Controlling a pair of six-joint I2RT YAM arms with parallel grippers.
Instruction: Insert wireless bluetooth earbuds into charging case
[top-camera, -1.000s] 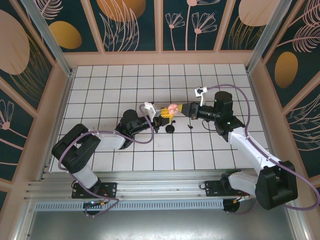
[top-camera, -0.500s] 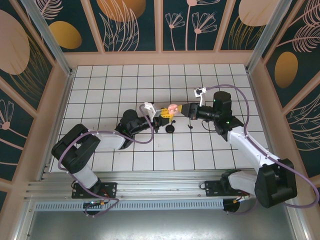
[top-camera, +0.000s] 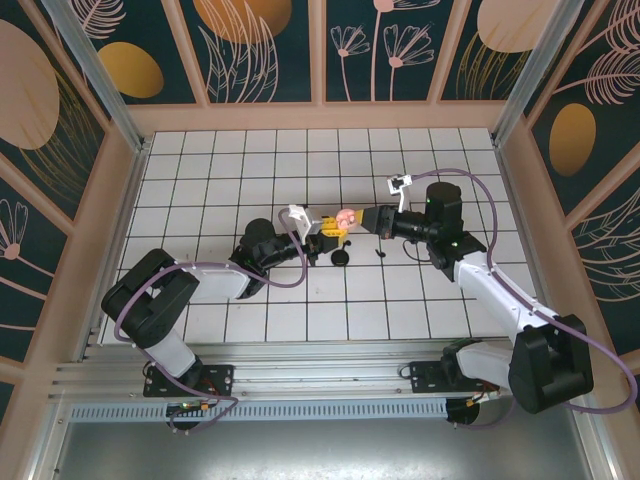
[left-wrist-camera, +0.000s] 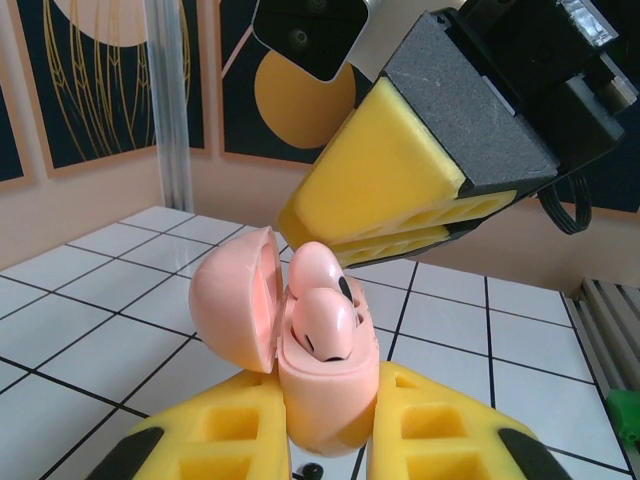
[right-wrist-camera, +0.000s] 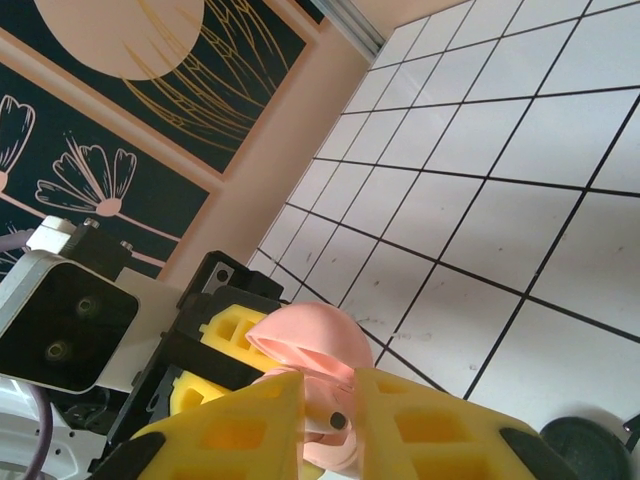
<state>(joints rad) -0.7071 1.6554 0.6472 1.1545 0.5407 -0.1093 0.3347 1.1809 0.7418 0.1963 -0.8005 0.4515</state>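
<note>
My left gripper (top-camera: 330, 231) is shut on the base of a pale-pink charging case (left-wrist-camera: 322, 400), held well above the table with its lid (left-wrist-camera: 232, 300) swung open to the left. Two pink earbuds sit in the case, the near earbud (left-wrist-camera: 326, 322) in front and the far earbud (left-wrist-camera: 318, 268) behind it. My right gripper (left-wrist-camera: 300, 228) comes in from the right at the far earbud. In the right wrist view its yellow fingers (right-wrist-camera: 250, 425) close narrowly on that earbud (right-wrist-camera: 336, 421), with the lid (right-wrist-camera: 305, 340) just beyond.
A black round disc (top-camera: 341, 258) lies on the white tiled table just in front of the case, also seen as a disc (right-wrist-camera: 590, 450) at the lower right. A small black bit (top-camera: 379, 253) lies to its right. Wooden walls enclose the table.
Both grippers stay at the case in the middle of the table. The right arm has shifted only very slightly.
</note>
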